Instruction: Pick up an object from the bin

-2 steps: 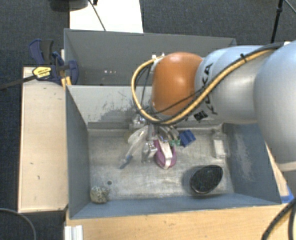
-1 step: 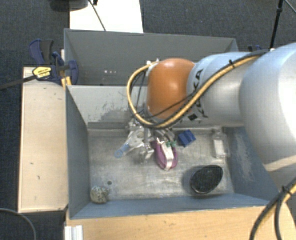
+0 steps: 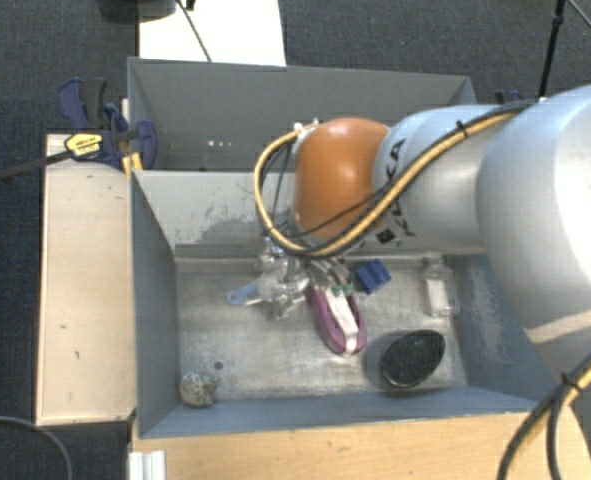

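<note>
1. One camera, set above the bin [image 3: 155, 298] and somewhat to one side, looks down into it.
2. It sits near — the bin spans most of the view, and the arm [image 3: 535, 198] enters from the right.

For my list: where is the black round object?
In the camera view, the black round object lies at the lower right of the bin floor, just right of the purple and white object.
</note>
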Action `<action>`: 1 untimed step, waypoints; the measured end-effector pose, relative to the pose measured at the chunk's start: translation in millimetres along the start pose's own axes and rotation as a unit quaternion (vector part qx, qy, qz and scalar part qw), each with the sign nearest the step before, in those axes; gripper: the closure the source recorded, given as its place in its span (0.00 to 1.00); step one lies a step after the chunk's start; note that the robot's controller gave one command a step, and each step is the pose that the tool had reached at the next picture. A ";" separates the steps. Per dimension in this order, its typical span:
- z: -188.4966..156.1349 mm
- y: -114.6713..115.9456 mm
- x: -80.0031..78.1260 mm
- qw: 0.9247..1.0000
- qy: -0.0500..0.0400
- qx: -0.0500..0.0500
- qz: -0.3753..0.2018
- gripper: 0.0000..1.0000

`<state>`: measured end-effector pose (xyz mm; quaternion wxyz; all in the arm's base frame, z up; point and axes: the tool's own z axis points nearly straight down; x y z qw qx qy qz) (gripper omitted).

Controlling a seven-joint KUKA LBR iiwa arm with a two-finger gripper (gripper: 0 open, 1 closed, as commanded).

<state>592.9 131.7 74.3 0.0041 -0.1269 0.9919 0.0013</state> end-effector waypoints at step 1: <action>-161.1 27.6 19.1 1.000 -0.001 0.000 0.028 1.00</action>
